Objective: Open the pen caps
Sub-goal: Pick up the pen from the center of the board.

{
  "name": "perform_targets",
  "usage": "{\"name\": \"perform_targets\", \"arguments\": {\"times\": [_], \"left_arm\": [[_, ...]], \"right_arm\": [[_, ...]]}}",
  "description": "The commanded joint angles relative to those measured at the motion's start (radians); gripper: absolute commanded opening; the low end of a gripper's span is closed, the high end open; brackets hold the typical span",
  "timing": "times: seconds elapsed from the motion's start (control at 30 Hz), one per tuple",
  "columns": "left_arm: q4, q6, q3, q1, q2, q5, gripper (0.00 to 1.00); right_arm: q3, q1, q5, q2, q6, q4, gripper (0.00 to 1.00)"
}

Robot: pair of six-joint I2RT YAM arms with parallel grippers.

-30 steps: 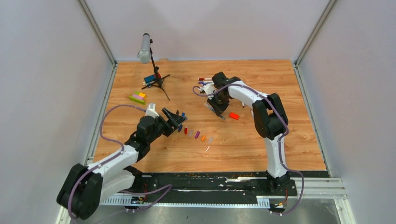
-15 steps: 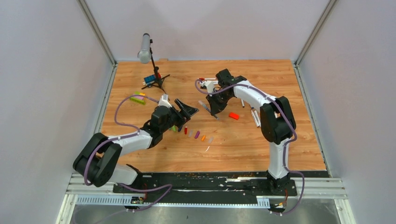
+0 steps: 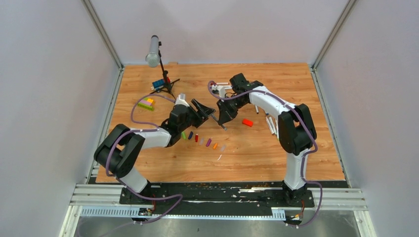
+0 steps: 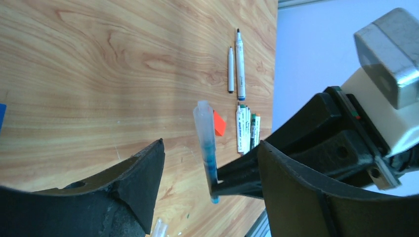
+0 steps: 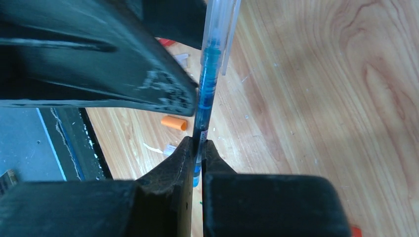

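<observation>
A pen (image 4: 207,148) with a clear barrel, blue ink and a clear cap (image 4: 202,112) stands between the two fingers of my left gripper (image 4: 211,148). That gripper is open and its fingers do not touch the pen. My right gripper (image 5: 198,148) is shut on the pen's (image 5: 209,64) blue end. In the top view both grippers, left (image 3: 206,110) and right (image 3: 222,117), meet at the table's middle. Loose pen caps (image 3: 208,142) lie in a row just in front of them. More pens (image 3: 270,123) lie to the right.
An orange-red block (image 3: 247,122) lies right of the grippers. A grey microphone (image 3: 153,50) on a black tripod stands at the back left, with toy bricks (image 3: 146,103) beside it. An orange cap (image 5: 174,122) lies below the held pen.
My left arm swung right and farther back, bringing its open fingers around the pen. The right gripper shifted slightly left with the pen in it.
</observation>
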Motion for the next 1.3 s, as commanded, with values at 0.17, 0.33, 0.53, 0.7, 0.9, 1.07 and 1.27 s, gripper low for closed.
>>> {"name": "perform_targets", "arguments": {"times": [0.17, 0.33, 0.53, 0.7, 0.9, 1.07, 1.27], "left_arm": [[0.094, -0.034, 0.043, -0.022, 0.078, 0.01, 0.56], [0.106, -0.031, 0.041, -0.025, 0.074, 0.012, 0.21], [0.155, -0.019, 0.01, -0.025, 0.044, 0.015, 0.0], [0.201, 0.026, -0.038, -0.026, -0.023, 0.026, 0.0], [0.389, 0.019, -0.115, -0.034, -0.053, 0.087, 0.0], [0.476, 0.001, -0.125, -0.054, -0.042, 0.102, 0.0], [0.508, 0.005, -0.12, -0.079, -0.053, 0.102, 0.0]], "right_arm": [[-0.004, 0.008, -0.1, -0.045, 0.024, 0.021, 0.0], [-0.012, 0.009, -0.106, -0.048, 0.031, 0.023, 0.0], [-0.037, 0.01, -0.134, -0.08, 0.036, 0.028, 0.02], [-0.089, 0.009, -0.155, -0.14, 0.046, 0.057, 0.38], [-0.175, 0.01, -0.217, -0.186, 0.11, 0.151, 0.44], [-0.215, 0.011, -0.288, -0.215, 0.173, 0.22, 0.45], [-0.255, 0.013, -0.284, -0.228, 0.249, 0.289, 0.31]]}}
